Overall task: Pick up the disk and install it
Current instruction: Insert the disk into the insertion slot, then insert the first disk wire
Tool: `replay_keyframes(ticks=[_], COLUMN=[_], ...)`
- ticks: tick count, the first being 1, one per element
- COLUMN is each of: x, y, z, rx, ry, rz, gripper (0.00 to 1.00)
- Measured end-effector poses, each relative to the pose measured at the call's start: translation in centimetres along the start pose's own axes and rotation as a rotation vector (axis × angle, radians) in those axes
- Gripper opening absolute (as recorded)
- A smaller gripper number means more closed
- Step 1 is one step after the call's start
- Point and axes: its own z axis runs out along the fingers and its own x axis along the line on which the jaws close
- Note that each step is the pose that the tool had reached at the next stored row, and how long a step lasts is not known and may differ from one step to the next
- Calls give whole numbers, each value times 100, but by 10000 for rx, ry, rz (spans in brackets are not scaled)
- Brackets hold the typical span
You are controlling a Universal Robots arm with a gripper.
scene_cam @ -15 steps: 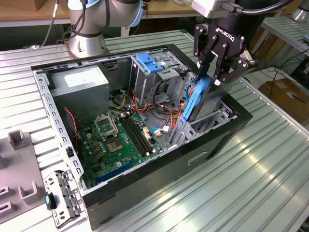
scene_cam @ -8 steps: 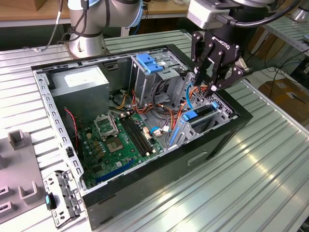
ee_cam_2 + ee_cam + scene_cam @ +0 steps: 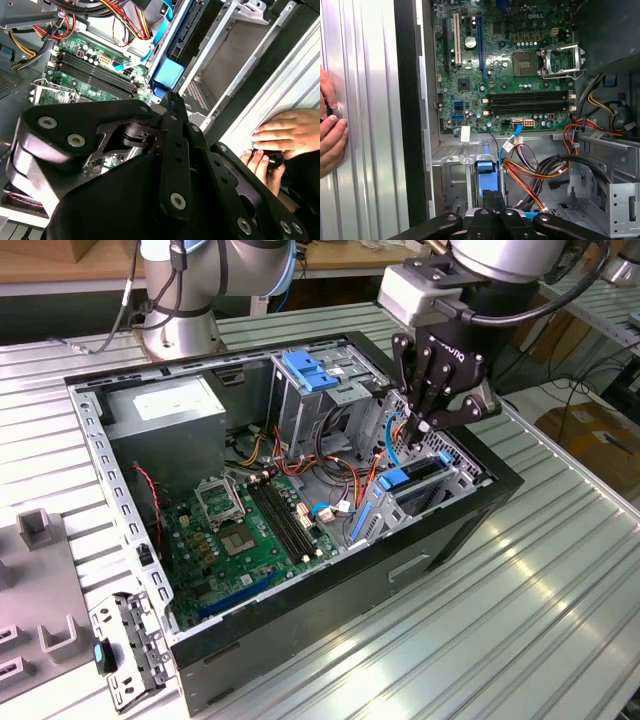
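On the ribbed aluminium table (image 3: 560, 590) lies an open computer case (image 3: 330, 640). The gripper (image 3: 419, 426) hangs over the drive bay (image 3: 455, 475) at the exterior view's right, its fingers drawn together with nothing between them. The disk (image 3: 415, 476) sits on edge in that bay, just below the fingertips. We judge it best seated by pressing squarely on its blue rail, clear of the cables (image 3: 345, 475). Its long axis seems to follow the bay, the blue end facing the motherboard (image 3: 250, 530).
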Motion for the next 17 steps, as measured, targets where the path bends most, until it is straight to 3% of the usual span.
replay_keyframes(ticks=[10, 17], x=[-5, -5], y=[7, 7], z=[218, 227], rx=[0, 0], ry=[0, 0], rz=[0, 0], gripper=[11, 11])
